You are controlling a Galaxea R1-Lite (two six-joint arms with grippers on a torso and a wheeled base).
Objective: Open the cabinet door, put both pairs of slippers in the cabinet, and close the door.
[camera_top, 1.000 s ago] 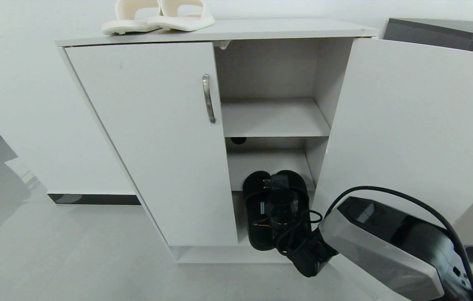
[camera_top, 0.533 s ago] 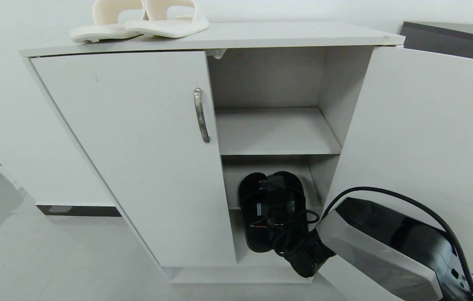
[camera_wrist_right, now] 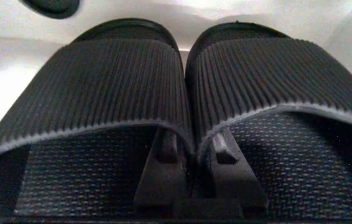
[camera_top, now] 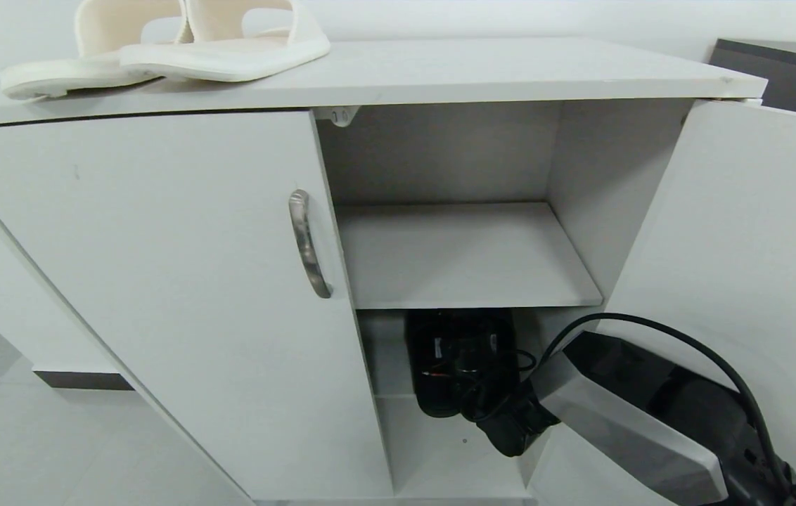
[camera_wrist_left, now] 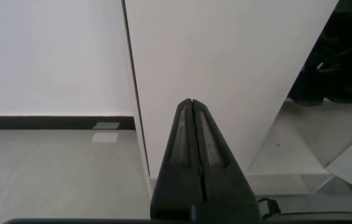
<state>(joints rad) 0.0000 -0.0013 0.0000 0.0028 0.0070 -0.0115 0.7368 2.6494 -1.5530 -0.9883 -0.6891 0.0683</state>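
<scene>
The white cabinet (camera_top: 510,67) has its right door (camera_top: 742,239) swung open and its left door (camera_top: 159,281) closed. A pair of black slippers (camera_top: 458,362) sits in the lower compartment, toes hidden under the middle shelf (camera_top: 461,253). My right gripper (camera_top: 467,358) is shut on them. In the right wrist view the black slippers (camera_wrist_right: 126,81) lie side by side, and the right gripper (camera_wrist_right: 193,155) pinches the straps' inner edges together. A pair of cream slippers (camera_top: 159,49) rests on the cabinet top at the left. My left gripper (camera_wrist_left: 192,106) is shut and empty, low before the closed door.
A metal handle (camera_top: 309,242) runs down the closed left door's inner edge. The open door stands close beside my right arm (camera_top: 623,429). Grey floor tiles (camera_wrist_left: 58,168) lie left of the cabinet, along a wall with a dark baseboard (camera_wrist_left: 51,122).
The whole head picture has shifted as the camera came closer to the cabinet. The black slippers in my right gripper now sit deeper in the lower compartment, under the shelf.
</scene>
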